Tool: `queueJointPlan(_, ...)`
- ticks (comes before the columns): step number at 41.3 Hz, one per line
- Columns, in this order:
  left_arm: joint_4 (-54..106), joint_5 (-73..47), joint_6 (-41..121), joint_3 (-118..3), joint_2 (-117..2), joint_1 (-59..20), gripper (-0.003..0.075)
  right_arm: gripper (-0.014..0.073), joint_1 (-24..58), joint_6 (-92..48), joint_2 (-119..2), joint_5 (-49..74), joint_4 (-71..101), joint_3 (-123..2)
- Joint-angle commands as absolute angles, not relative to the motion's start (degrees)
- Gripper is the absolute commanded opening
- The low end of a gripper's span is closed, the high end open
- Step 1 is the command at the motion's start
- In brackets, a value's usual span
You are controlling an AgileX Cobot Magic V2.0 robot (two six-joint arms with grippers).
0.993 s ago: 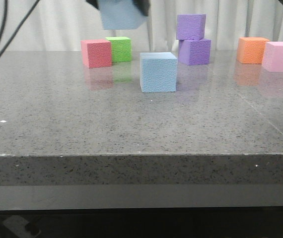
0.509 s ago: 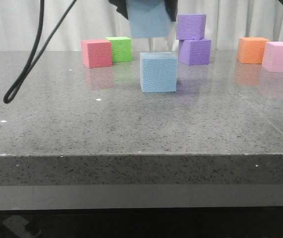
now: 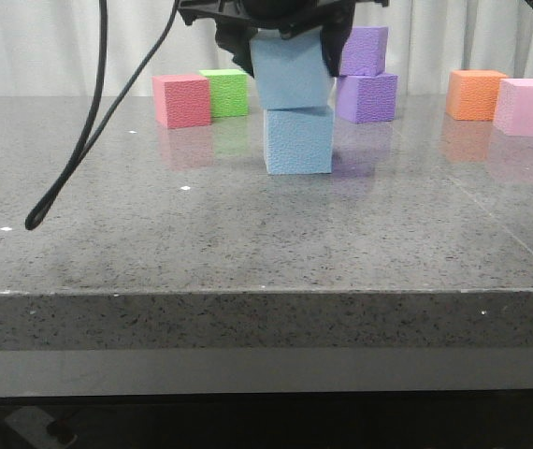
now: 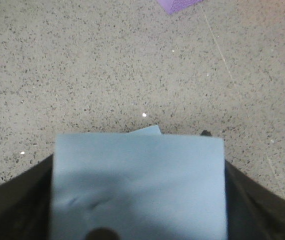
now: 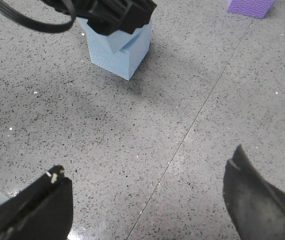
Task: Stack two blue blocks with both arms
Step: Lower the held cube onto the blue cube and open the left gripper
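On the grey table (image 3: 248,243), taking the lower blue block (image 3: 298,140) as the marker: far to its left a black cable (image 3: 89,140) hangs down in a loop above the surface. Nearer, to the left and farther back, sits a red cube (image 3: 181,100) with a green cube (image 3: 224,93) just beside it, touching or nearly so. The lower blue block itself stands on the table about midway across. Right on top of it is the upper blue block (image 3: 290,71), slightly tilted and set a little to the left, its bottom edge meeting the lower one's top. The left gripper (image 3: 280,28) comes down from above and pinches this upper block, black fingers (image 4: 17,200) pressed against its two sides; in the left wrist view the block (image 4: 137,185) fills the space between them, with a corner of the lower block (image 4: 147,131) peeping out past it. Just behind and to the right of the marker, two purple cubes (image 3: 365,79) are stacked one on the other. Well to the right stand an orange cube (image 3: 475,94) and a pink cube (image 3: 529,107), close together. The right gripper (image 5: 147,200) hovers above bare table, well apart from the blue stack (image 5: 120,50), its fingers spread wide and holding nothing
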State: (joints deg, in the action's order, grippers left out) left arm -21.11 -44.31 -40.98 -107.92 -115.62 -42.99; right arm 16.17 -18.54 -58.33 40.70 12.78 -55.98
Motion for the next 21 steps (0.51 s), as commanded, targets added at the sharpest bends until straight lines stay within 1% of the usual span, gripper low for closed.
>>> queueJointPlan(1, -22.4, -40.9, -41.8, -109.8, -112.3, -43.7, 0.0579, 0.0616, 15.8, -19.2, -57.1, 36.8, 13.6, -57.3)
queueJointPlan(6, -22.6, -40.8, -41.8, -109.8, -112.3, -43.7, 0.0614, 0.0616, 15.8, -19.2, -57.1, 36.8, 13.6, -57.3)
queueJointPlan(15, -22.7, -40.8, -41.6, -109.8, -110.4, -43.7, 0.0607, 0.0616, 15.8, -19.2, -57.1, 36.8, 13.6, -57.3)
queueJointPlan(21, -22.6, -42.5, -36.8, -109.8, -106.6, -43.7, 0.0607, 0.0616, 15.8, -19.2, -57.1, 36.8, 13.6, -57.3)
